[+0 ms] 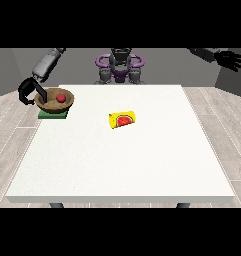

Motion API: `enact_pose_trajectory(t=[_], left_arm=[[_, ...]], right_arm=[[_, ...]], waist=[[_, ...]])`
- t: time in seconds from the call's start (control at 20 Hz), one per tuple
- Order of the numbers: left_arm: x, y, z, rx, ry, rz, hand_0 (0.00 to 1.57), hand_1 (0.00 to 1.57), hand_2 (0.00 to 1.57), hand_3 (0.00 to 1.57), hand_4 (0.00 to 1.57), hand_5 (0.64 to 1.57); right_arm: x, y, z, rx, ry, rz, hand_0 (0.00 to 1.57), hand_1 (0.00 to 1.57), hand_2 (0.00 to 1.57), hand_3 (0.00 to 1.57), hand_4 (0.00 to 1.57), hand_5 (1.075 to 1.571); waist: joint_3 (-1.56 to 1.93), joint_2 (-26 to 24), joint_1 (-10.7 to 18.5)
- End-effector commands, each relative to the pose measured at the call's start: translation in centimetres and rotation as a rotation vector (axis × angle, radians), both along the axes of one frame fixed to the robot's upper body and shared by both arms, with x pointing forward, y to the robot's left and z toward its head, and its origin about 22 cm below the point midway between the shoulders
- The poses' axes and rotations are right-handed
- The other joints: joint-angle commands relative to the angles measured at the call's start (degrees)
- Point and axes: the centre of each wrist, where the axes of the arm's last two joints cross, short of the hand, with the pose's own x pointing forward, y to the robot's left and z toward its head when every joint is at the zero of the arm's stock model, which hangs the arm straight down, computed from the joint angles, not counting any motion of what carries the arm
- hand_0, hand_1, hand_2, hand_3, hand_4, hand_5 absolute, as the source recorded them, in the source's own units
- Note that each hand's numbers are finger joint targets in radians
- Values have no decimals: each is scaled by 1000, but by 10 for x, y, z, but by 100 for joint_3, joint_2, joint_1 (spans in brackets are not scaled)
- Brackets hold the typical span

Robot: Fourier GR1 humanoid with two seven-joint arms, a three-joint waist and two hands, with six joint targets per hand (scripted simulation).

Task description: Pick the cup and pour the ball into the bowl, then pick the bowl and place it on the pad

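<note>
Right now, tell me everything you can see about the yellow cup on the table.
The yellow cup lies on its side near the middle of the white table, not upright. Its body is plain yellow, with a red, watermelon-like picture on the side towards the camera. No ball shows in it. Neither hand touches it, and it lies apart from the brown bowl, which holds a red ball.

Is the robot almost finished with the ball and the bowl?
Nearly. The red ball already sits in the bowl, and the yellow cup lies tipped over mid-table. The bowl rests on the green pad. The hand at the view's left is at its rim; letting go remains.
</note>
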Motion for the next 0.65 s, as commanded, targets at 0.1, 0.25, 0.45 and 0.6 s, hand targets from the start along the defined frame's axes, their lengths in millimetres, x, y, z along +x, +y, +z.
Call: enact_pose_trajectory(t=[0.1,0.25,0.45,0.6], left_arm=[[-3,2,-7,13,10,-17,0,0,0,0,1178,1549],[22,-48,-15,22,121,-78,0,0,0,0,1078,1567],[33,-104,-40,-7,242,-141,0,0,0,0,902,1559],[15,-100,-85,-22,368,-85,0,0,0,0,902,1559]], right_arm=[[12,-5,26,45,-9,36,0,0,363,444,0,1412],[19,12,11,37,81,34,0,0,0,119,0,1369],[23,13,16,41,166,43,0,0,0,0,0,1356],[47,49,28,99,114,223,0,0,0,0,476,1434]], waist=[[-3,-26,56],[3,-633,-27],[0,-1626,26],[-12,-2360,-271]])
